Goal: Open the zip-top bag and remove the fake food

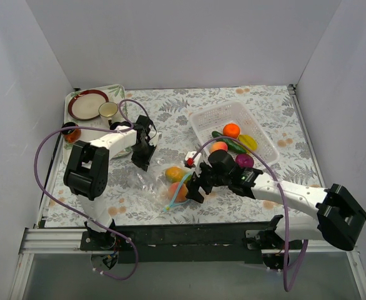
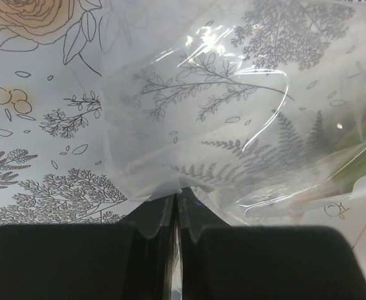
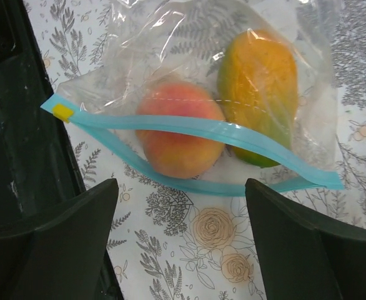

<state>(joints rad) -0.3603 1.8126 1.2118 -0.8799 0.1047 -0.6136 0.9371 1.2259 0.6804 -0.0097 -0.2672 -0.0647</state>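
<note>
The zip-top bag (image 1: 155,181) lies on the floral cloth near the front, its light blue zip strip (image 3: 189,128) gaping open. Inside it are two pieces of fake food, a peach (image 3: 180,134) and a yellow-green mango (image 3: 258,94). My left gripper (image 1: 140,162) is shut on the bag's clear far corner (image 2: 164,184). My right gripper (image 1: 193,187) is open and empty just in front of the bag's mouth, and in the right wrist view (image 3: 180,209) it straddles bare cloth below the peach. More fake food (image 1: 232,130) lies in the white basket.
The white mesh basket (image 1: 258,156) stands at back right, holding orange, green, yellow, red and purple toys. A tray (image 1: 117,90) at back left carries a plate (image 1: 88,104) and a cup (image 1: 108,110). An orange-brown jar (image 1: 72,133) sits beside it. The black front rail (image 3: 20,156) is close to the bag.
</note>
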